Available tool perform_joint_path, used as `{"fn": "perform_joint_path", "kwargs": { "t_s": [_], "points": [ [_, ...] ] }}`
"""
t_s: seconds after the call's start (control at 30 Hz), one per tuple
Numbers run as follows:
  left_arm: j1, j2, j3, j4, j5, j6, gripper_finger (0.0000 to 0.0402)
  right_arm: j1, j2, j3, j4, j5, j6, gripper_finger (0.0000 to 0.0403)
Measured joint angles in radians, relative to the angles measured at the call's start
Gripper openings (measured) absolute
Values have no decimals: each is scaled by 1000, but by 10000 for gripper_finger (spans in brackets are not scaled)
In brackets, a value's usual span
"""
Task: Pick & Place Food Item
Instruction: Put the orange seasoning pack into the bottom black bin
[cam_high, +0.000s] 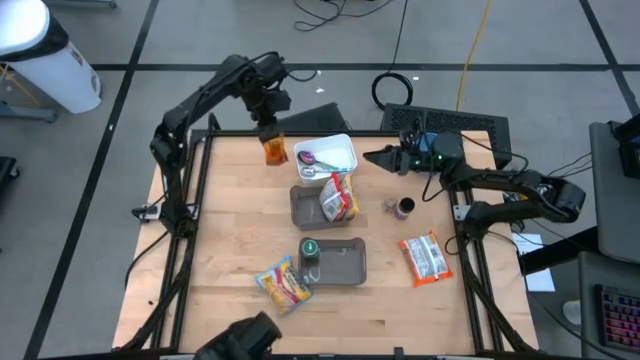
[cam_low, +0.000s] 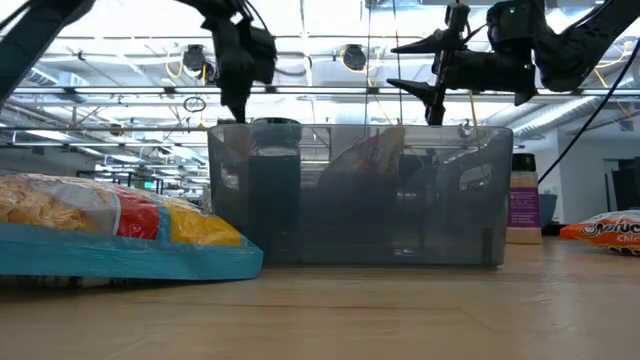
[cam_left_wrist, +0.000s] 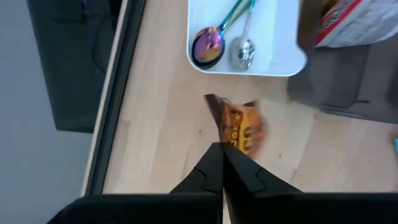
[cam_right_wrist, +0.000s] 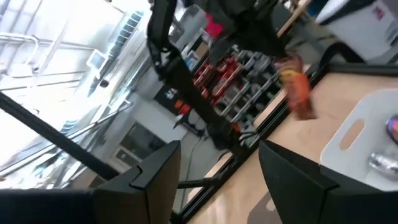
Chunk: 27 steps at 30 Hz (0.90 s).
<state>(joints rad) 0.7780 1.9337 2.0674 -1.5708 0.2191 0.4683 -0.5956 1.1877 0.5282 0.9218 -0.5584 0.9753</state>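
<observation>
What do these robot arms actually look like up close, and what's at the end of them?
Both are slim, dark, jointed arms built from black links. Each ends in a pincer of two tapered black fingers: the left pincer and the right pincer. The right arm carries a small green light near its wrist and thin dark cables along it.

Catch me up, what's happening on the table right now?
The left gripper is shut on a small orange snack packet, holding it above the table's far left part, just beside the white tray with two spoons in it. The right gripper hangs open past that tray's other side, holding nothing. One snack bag already stands in a grey bin; a second grey bin sits nearer. Two more snack bags lie on the wood.
</observation>
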Motion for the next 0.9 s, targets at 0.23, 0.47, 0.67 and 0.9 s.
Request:
{"fn": "perform_joint_path", "kwargs": {
  "t_s": [0.23, 0.47, 0.67, 0.9],
  "points": [
    [-86, -85, 0, 0, -1, -16, 0, 196, 1, 40, -125, 221, -170, 210],
    [-228, -122, 0, 0, 0, -36, 0, 364, 62, 322, -540, 376, -434, 210],
    [-341, -123, 0, 0, 25, -92, 0, 390, 187, 578, -742, 378, -616, 210],
    [-430, -128, 0, 1, 16, -200, 0, 382, 263, 645, -771, 380, -748, 210]
  ]
}}
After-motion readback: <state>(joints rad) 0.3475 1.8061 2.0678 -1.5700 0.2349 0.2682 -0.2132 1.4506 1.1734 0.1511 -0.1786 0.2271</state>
